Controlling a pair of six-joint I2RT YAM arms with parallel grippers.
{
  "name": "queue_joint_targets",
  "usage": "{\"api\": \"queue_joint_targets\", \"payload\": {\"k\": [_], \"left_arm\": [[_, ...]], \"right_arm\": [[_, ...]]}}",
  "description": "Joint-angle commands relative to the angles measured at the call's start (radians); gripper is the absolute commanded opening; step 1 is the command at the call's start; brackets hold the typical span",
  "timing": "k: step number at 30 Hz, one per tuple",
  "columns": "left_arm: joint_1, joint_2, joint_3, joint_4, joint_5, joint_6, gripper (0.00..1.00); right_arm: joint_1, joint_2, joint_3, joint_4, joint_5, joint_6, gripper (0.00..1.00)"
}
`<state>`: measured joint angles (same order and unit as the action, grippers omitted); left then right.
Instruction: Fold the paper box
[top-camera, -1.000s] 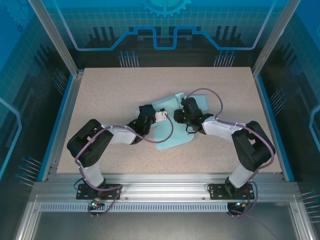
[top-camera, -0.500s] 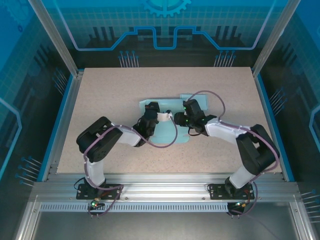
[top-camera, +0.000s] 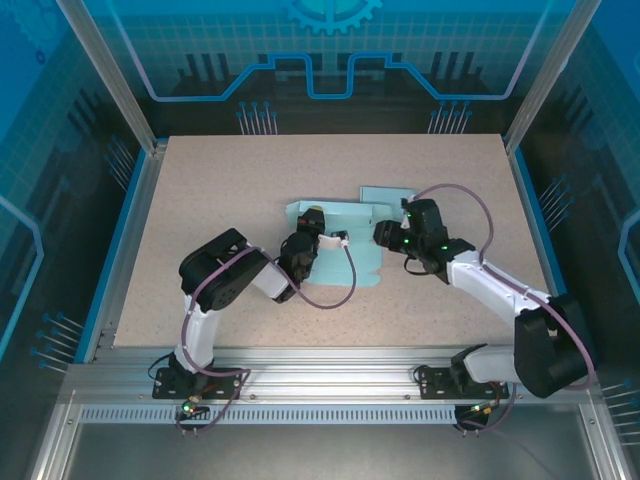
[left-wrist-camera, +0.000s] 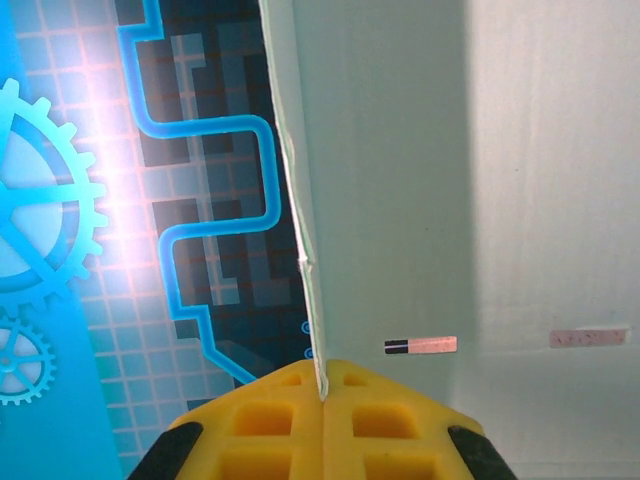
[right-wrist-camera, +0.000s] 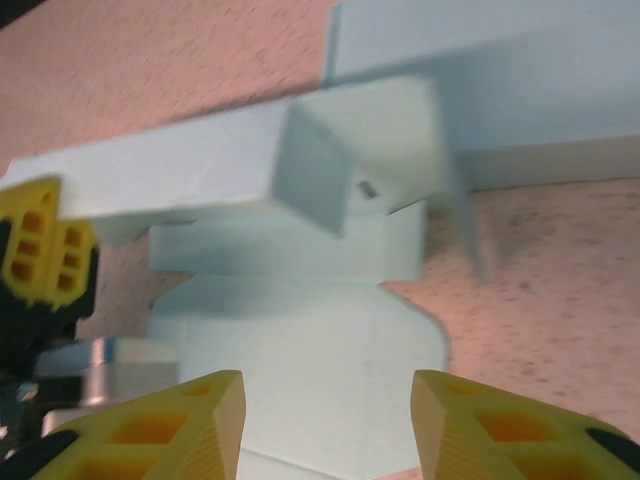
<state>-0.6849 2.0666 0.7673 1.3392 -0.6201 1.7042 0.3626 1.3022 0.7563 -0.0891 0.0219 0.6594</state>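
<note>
Pale-blue paper box (right-wrist-camera: 300, 320) wall pinched edge-on in the left gripper (left-wrist-camera: 322, 388); right gripper (right-wrist-camera: 328, 405) spread, apparently empty, so unsupported flaps may spring back.

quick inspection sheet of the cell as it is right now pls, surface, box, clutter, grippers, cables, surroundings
surface: speckled table, flat, no spills seen
job's things: pale blue paper box mid-table, partly folded, one panel raised, a separate box lying flat at the far right
clutter: nothing seen
grippers: left gripper shut on the edge of a box panel; right gripper open, fingers apart, facing the box
cables: purple cable loops from the left arm over the box's near edge; second purple cable arcs above the right arm
surroundings: aluminium frame along the near edge, blue patterned walls around
</note>
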Motion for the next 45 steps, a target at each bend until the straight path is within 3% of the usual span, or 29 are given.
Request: {"api": "queue_joint_targets", "payload": {"k": [1,6,10,17,27,45], "left_arm": [[-0.008,-0.03,-0.021,0.049,0.022,0.018,0.0],[-0.014,-0.017,-0.022,0.06,0.026,0.028,0.0],[-0.015,-0.016,-0.023,0.06,0.03,0.029,0.0],[-0.015,-0.01,-0.03,0.06,0.03,0.021,0.0],[-0.015,0.011,-0.031,0.061,0.022,0.002,0.0],[-0.015,0.05,-0.026,0.061,0.004,0.009,0.0]], "right_arm": [[-0.087,-0.043,-0.021,-0.038,-0.019,0.024,0.46],[-0.246,-0.006,-0.007,-0.059,-0.079,0.023,0.37],[-0.302,0.081,0.024,0.0,-0.129,-0.012,0.34],[-0.306,0.265,0.15,0.123,-0.215,-0.087,0.33],[-0.271,0.44,0.313,0.086,-0.246,-0.116,0.31],[-0.206,0.38,0.152,0.15,-0.252,-0.144,0.35]]}}
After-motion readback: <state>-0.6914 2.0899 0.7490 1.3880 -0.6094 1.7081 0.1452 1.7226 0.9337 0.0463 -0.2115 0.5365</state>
